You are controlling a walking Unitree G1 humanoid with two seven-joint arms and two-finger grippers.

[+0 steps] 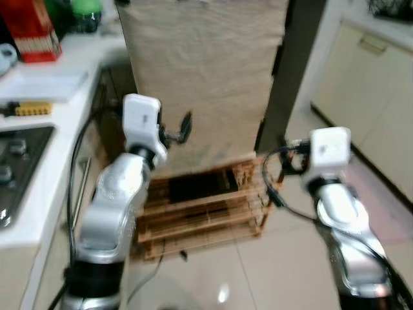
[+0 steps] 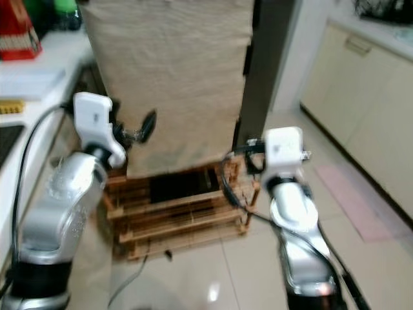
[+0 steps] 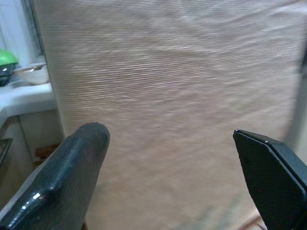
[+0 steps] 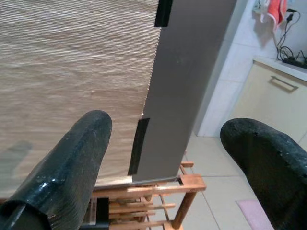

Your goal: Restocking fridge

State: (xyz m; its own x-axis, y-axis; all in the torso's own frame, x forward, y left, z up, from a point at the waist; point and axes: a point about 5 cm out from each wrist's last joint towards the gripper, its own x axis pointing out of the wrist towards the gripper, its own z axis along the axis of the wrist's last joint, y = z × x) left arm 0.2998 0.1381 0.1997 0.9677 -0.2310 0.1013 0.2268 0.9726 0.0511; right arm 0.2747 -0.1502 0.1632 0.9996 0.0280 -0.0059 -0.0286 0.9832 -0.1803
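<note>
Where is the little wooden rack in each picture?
Left eye view: wooden rack, low centre, under the cloth-covered fridge.
Right eye view: low centre, between the arms.
Left wrist view: cannot tell; blurred.
Right wrist view: bottom edge.
Shared landmark: the beige cloth.

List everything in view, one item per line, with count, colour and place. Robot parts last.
beige woven cloth cover: one, beige, draped over the tall unit ahead
slatted wooden rack: one, brown, on the floor under the unit
red carton: one, red, on the white counter at left
gas hob: one, dark, set in the counter
cream cabinets: cream, at right
left gripper: open, facing the cloth
right gripper: open, facing the unit's grey side
</note>
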